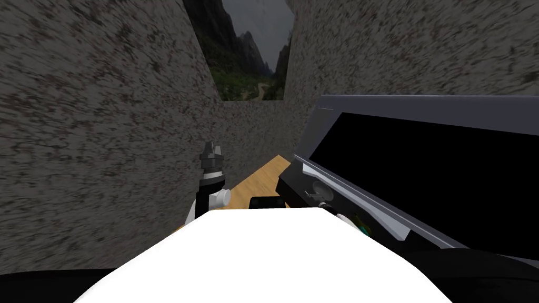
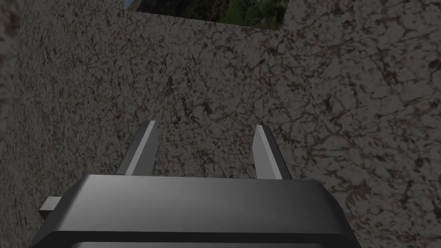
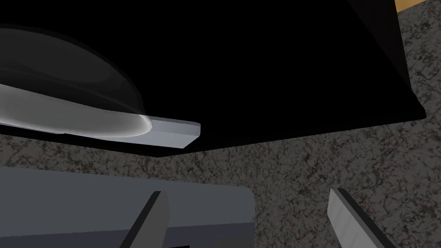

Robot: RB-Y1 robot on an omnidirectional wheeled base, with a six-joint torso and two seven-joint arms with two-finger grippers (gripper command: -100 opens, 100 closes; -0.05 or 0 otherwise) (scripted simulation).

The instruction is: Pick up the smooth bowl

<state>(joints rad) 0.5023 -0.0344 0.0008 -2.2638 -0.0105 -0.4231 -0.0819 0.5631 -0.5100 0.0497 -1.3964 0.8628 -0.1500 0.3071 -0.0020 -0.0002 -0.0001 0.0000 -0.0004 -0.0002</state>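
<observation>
Right gripper (image 3: 247,193): fingers (image 3: 157,217) apart, nothing between them, pointing toward a speckled grey stone wall (image 3: 327,159). It is short of the bowl and not touching it.

Smooth bowl (image 3: 64,107): see-through, glossy, seen from low and to the side. It sits on a flat black surface beside a light grey ledge (image 3: 172,133). The ledge shows through the bowl's rounded side, and the square end of the ledge sticks out past the bowl. The bowl lies off to one side of the gripper's line, not between the fingers.

In the way: a flat grey panel (image 3: 107,198) lies close in front of one right finger, between that finger and the ledge beside the bowl. The other finger has only the wall ahead.

In the head view, a grey-framed appliance (image 1: 421,102) with a black inside stands on the robot's right. A light grey strip (image 1: 363,202) runs along its lower front. A small round pale shape sits on the dark part just beside that strip, too small to tell what it is.

A strip of wood floor (image 1: 258,184) shows between the appliance and the stone wall.

Left gripper (image 1: 211,149): raised in front of the chest, well apart from the appliance. Its fingers (image 2: 144,148) are apart and empty, facing the stone wall.

A window (image 1: 247,47) with a mountain scene is high up ahead.
</observation>
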